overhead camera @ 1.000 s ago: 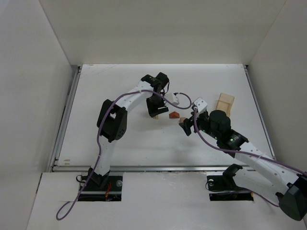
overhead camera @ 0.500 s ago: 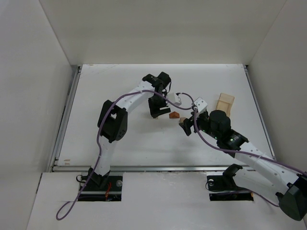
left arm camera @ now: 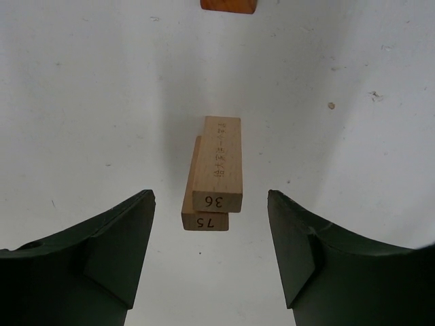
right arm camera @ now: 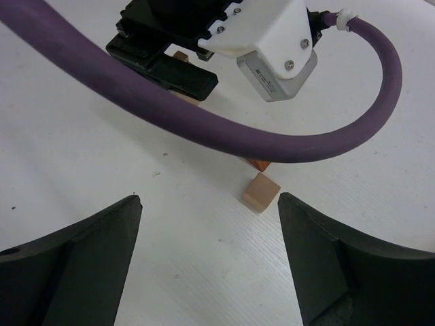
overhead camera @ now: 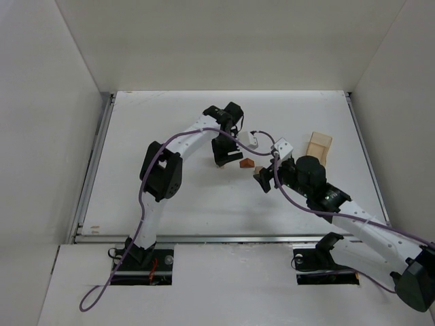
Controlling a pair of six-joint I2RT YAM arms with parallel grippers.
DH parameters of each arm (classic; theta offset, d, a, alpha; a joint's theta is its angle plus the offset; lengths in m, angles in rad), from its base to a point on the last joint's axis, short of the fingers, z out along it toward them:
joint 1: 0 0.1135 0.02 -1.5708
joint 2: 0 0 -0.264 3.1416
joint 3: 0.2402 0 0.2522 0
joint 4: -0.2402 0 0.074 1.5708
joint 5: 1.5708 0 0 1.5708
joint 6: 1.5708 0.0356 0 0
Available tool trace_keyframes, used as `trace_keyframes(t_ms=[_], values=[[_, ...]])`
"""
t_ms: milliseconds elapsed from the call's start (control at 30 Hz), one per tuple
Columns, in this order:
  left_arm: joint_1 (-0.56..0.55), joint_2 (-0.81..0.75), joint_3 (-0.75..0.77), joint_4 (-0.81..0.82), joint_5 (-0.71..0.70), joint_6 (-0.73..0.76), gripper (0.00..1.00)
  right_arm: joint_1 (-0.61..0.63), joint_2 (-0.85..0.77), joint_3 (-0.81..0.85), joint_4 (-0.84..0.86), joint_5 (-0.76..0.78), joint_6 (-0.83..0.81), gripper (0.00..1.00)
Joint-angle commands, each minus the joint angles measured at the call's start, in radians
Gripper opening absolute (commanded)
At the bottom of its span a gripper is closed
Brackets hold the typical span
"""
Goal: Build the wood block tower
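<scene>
Two slim pale tan blocks (left arm camera: 217, 166), marked 36 and 75, lie stacked on the white table, the 36 block on top. My left gripper (left arm camera: 210, 197) is open and empty, just short of their near ends; in the top view it (overhead camera: 220, 159) hides most of them. A reddish-brown roof-shaped piece (overhead camera: 247, 163) lies to their right, cut off at the top edge of the left wrist view (left arm camera: 228, 5). A small tan cube (right arm camera: 260, 192) sits beside it. My right gripper (right arm camera: 209, 198) is open and empty, well above the cube (overhead camera: 259, 171).
A larger pale tan rectangular box (overhead camera: 317, 147) lies at the right of the table. The left arm's purple cable (right arm camera: 272, 136) crosses the right wrist view and hides part of the roof piece (right arm camera: 257, 165). White walls close in the table (overhead camera: 170, 197).
My left gripper has shifted slightly right and still covers most of the stacked blocks in the top view. The right arm has not moved.
</scene>
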Motion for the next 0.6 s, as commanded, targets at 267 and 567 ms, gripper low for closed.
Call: trace_keyframes(t_ms=[267,567], values=[[-0.001,0.007,0.011,0.028,-0.010,-0.013,0.62,0.004,0.008,0.041,0.019,-0.010,0.010,0.87],[-0.001,0.016,0.001,0.047,-0.030,-0.013,0.51,0.004,0.017,0.041,0.019,-0.010,0.010,0.87]])
